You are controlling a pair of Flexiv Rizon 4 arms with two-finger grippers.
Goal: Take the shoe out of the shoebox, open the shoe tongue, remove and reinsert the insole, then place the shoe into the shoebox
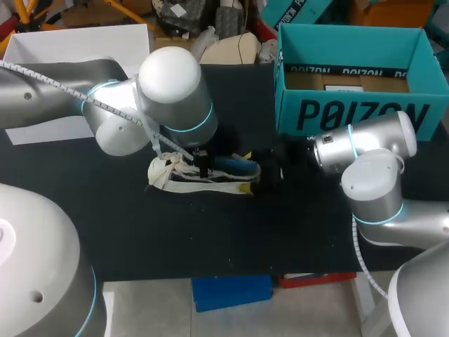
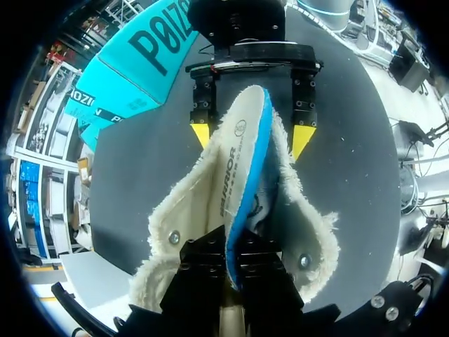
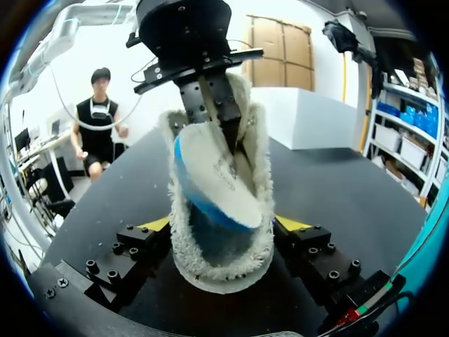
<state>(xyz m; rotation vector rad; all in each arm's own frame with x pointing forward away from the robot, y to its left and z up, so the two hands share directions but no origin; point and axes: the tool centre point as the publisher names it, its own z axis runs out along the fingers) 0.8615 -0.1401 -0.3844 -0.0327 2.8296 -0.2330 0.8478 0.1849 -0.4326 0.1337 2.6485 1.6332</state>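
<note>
A cream fleece-lined shoe (image 1: 196,184) lies on the black table (image 1: 210,239), in front of the teal shoebox (image 1: 351,112). My left gripper (image 1: 202,163) hangs over the shoe's opening and is shut on the middle of the white, blue-edged insole (image 2: 242,154), which sticks up out of the shoe (image 2: 189,210). My right gripper (image 3: 223,225) holds the shoe (image 3: 221,270) at its heel, with a yellow fingertip (image 3: 158,223) pressed against each fleecy side. From the right wrist, the insole (image 3: 214,179) curves upward to the left gripper (image 3: 217,119).
The open shoebox (image 2: 147,63) stands at the back right with cardboard inside. A white box (image 1: 77,42) sits at the back left, with a white sheet (image 1: 42,130) lying under my left arm. Bare table stretches in front of the shoe.
</note>
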